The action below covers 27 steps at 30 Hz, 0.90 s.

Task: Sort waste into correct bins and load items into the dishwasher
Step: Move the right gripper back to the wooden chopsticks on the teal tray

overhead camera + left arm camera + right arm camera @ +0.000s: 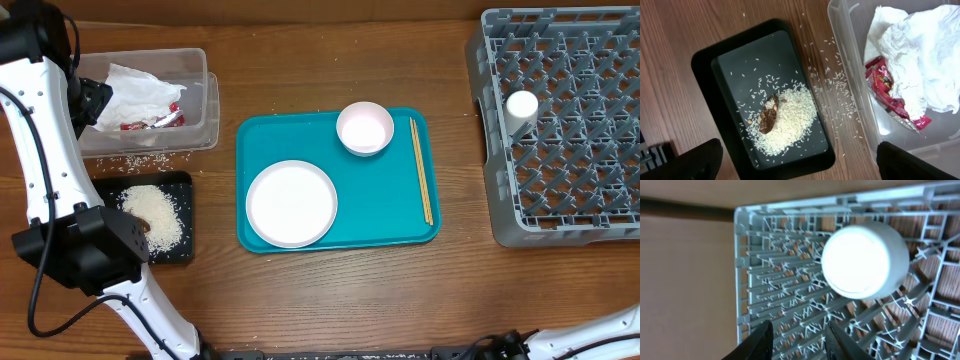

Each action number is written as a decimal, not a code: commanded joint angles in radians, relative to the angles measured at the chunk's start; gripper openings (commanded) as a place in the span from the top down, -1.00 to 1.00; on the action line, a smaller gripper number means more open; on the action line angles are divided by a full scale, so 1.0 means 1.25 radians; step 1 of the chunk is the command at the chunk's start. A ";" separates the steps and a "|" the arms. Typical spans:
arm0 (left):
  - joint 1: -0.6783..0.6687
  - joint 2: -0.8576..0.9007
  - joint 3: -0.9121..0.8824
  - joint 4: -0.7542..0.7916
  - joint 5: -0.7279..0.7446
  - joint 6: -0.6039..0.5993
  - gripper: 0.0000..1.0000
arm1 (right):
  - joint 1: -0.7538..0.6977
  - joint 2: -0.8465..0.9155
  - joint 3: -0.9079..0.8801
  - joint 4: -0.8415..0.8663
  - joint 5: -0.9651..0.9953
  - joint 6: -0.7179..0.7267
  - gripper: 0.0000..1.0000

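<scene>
A small white cup [862,260] stands upside down in the grey dishwasher rack [765,255], near its left edge [521,105]. My right gripper [799,335] hovers clear of the rack and the cup, open, with nothing between its fingers. A white plate [291,203], a white bowl [365,128] and chopsticks [421,170] lie on the teal tray [400,232]. The clear tub [850,75] holds a crumpled napkin [920,55] and a red sauce packet [887,95]. Rice with a brown scrap [769,117] lies in the black tray [702,65]. My left gripper [800,162] hangs wide open above it.
Loose rice grains [837,87] are scattered on the wood between the black tray and the tub. The white left arm [45,170] runs along the table's left edge. The rack [600,225] fills the right side.
</scene>
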<state>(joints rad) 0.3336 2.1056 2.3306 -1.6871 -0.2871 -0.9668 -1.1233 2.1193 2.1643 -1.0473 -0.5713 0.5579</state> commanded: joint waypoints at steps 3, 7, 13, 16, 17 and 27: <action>-0.007 -0.016 0.000 -0.002 -0.006 -0.011 -1.00 | 0.085 -0.023 -0.003 -0.002 0.233 0.008 0.46; -0.007 -0.016 0.000 -0.002 -0.006 -0.011 -0.99 | 0.155 -0.023 -0.003 -0.009 0.267 -0.031 0.74; -0.007 -0.016 0.000 -0.002 -0.006 -0.011 -0.99 | 0.268 -0.023 -0.003 -0.027 0.107 -0.081 0.72; -0.007 -0.016 0.000 -0.002 -0.006 -0.011 -1.00 | 0.352 -0.023 -0.003 -0.091 0.031 -0.157 0.63; -0.007 -0.016 0.000 -0.002 -0.006 -0.011 -0.99 | 0.375 -0.023 -0.003 -0.113 0.026 -0.175 0.60; -0.007 -0.016 0.000 -0.002 -0.006 -0.011 -1.00 | 0.686 -0.023 -0.003 -0.370 0.058 -0.376 0.23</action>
<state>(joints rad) 0.3336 2.1056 2.3306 -1.6871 -0.2871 -0.9668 -0.3370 2.1040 2.1632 -1.4715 -0.5156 0.1837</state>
